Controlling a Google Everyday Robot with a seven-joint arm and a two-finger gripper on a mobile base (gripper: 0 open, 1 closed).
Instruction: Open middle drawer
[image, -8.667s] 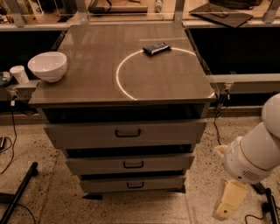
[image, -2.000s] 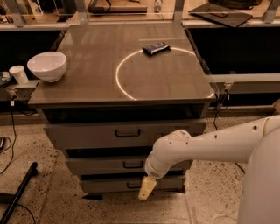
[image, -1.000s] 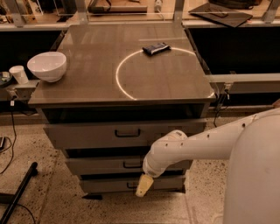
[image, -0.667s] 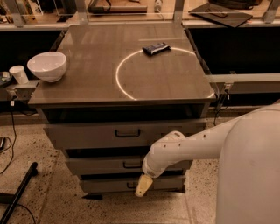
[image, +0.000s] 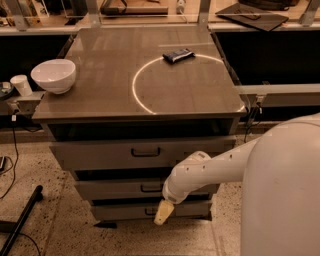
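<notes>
The middle drawer (image: 110, 190) is a low grey front, second of three in the cabinet, with a small dark loop handle (image: 151, 188) at its centre. It looks closed, in line with the other fronts. My white arm (image: 210, 170) reaches in from the right and covers the drawer's right half. My gripper (image: 163, 212) is a cream tip pointing down. It hangs just below and to the right of the handle, in front of the lowest drawer (image: 120, 212).
The taller top drawer (image: 95, 154) sits above. On the cabinet top (image: 120, 95) are a white bowl (image: 53, 75) at the left and a dark packet (image: 178, 55) at the back. A white cup (image: 21, 85) stands beside the cabinet. A black pole (image: 20, 220) lies on the floor at the left.
My arm has swung in from the far right to the front of the drawers. Over the last second the gripper has only edged slightly left. The drawers have not moved.
</notes>
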